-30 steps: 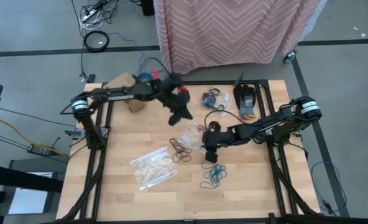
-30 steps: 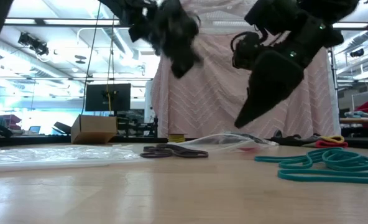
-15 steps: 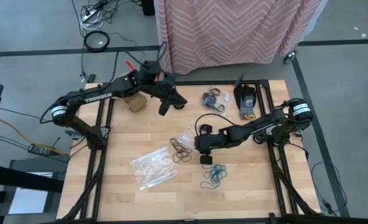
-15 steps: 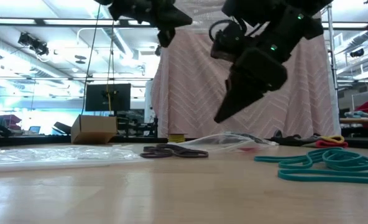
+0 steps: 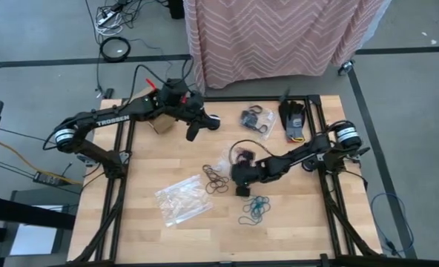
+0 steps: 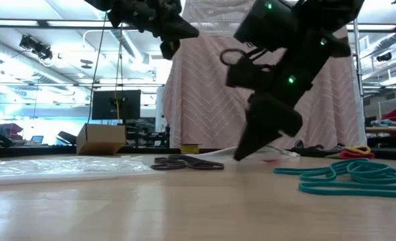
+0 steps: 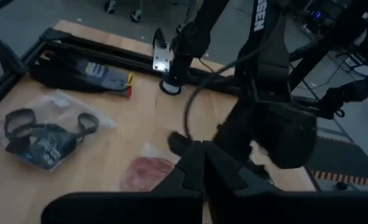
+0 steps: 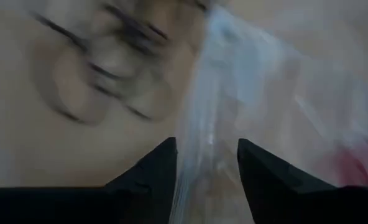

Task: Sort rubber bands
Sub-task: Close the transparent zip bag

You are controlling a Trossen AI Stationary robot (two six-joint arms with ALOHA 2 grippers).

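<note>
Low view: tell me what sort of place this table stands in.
Probably a lab or workshop. Bright strip lights hang from an open ceiling, a dark monitor sits on a bench behind the table, and a pink patterned cloth hangs like a screen just beyond it.

Right end effector [image 5: 238, 176] lower, toward clear bag [image 5: 227, 160].

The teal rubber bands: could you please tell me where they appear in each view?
High view: the teal rubber bands lie low and right of centre, just below the right gripper.
Low view: at the right edge, on the table.
Left wrist view: not visible.
Right wrist view: not visible.
Shared landmark: the brown rubber bands, also in the low view.
</note>
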